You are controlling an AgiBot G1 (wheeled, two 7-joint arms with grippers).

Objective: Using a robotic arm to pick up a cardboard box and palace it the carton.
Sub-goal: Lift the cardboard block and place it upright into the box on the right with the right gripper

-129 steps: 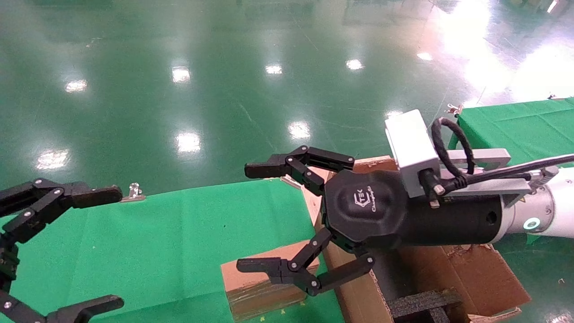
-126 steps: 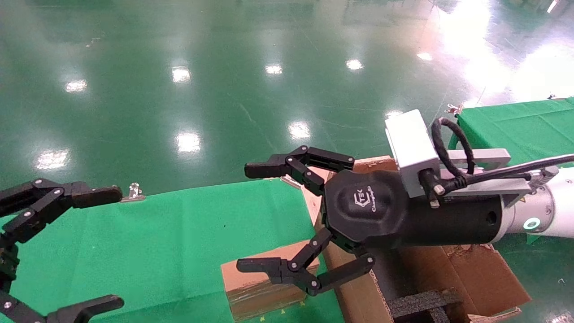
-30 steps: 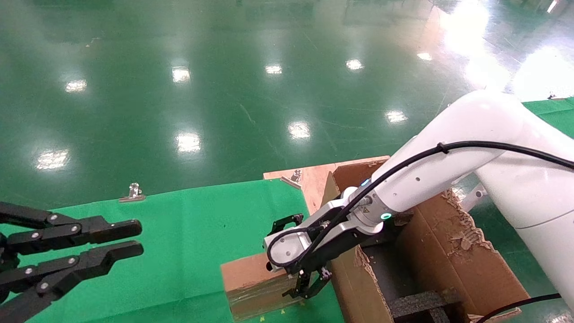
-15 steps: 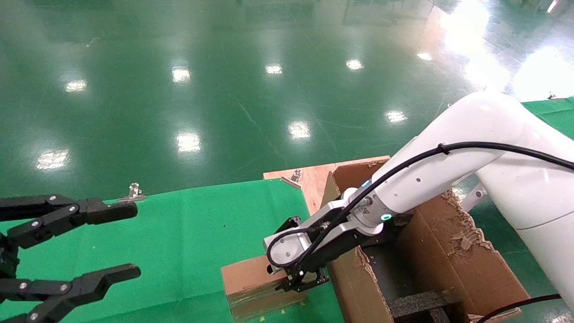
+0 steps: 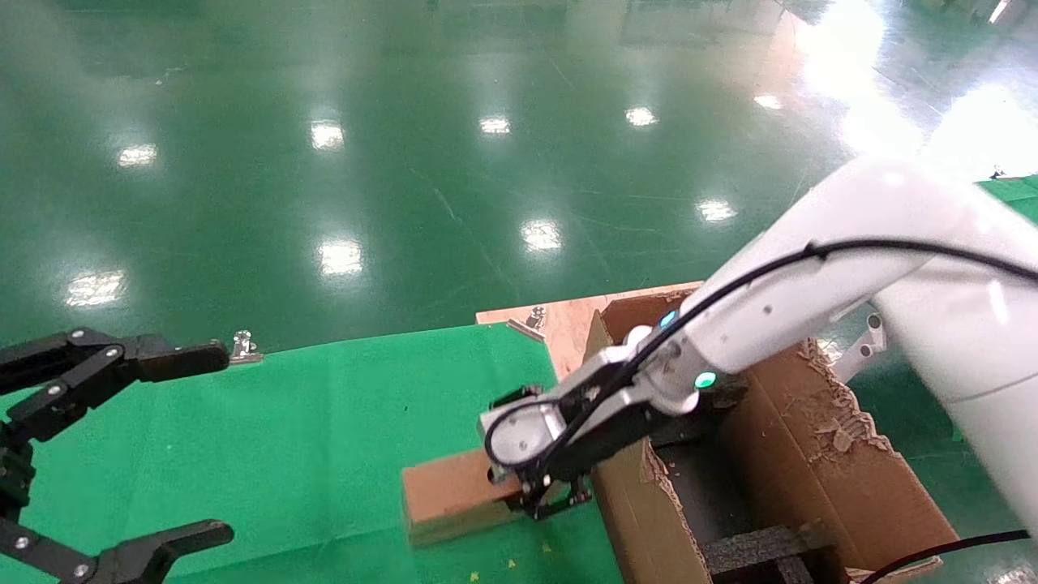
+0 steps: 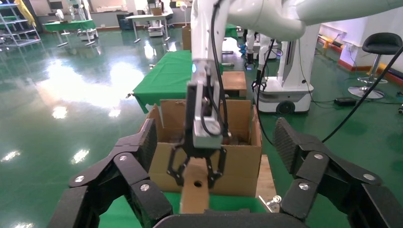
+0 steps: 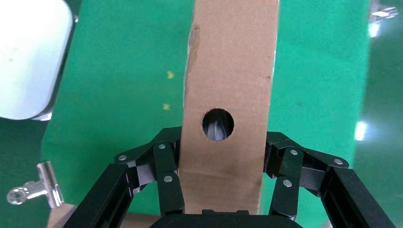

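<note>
The small brown cardboard box [image 5: 450, 495] with a round hole lies over the green cloth, next to the carton's left wall. My right gripper [image 5: 537, 480], on the white arm, is shut on the box end nearest the carton. In the right wrist view the gripper [image 7: 222, 147] has black fingers [image 7: 166, 166] pressed on both sides of the box [image 7: 228, 71]. The large brown carton [image 5: 819, 462] stands open at the right with black foam [image 5: 762, 547] inside. My left gripper [image 5: 212, 442] is open and empty at the far left. The left wrist view shows the box [image 6: 194, 190] in front of the carton [image 6: 240, 159].
A green cloth [image 5: 308, 422] covers the table. A metal clip [image 5: 242, 347] holds its far edge, and another clip [image 5: 535, 316] sits on a wooden board [image 5: 568, 324] by the carton. The carton's flaps [image 5: 839, 414] are ragged. Glossy green floor lies beyond.
The right gripper came down from close to the head camera, closed on the box and has raised it slightly. The left gripper's fingers narrowed, then spread wide again.
</note>
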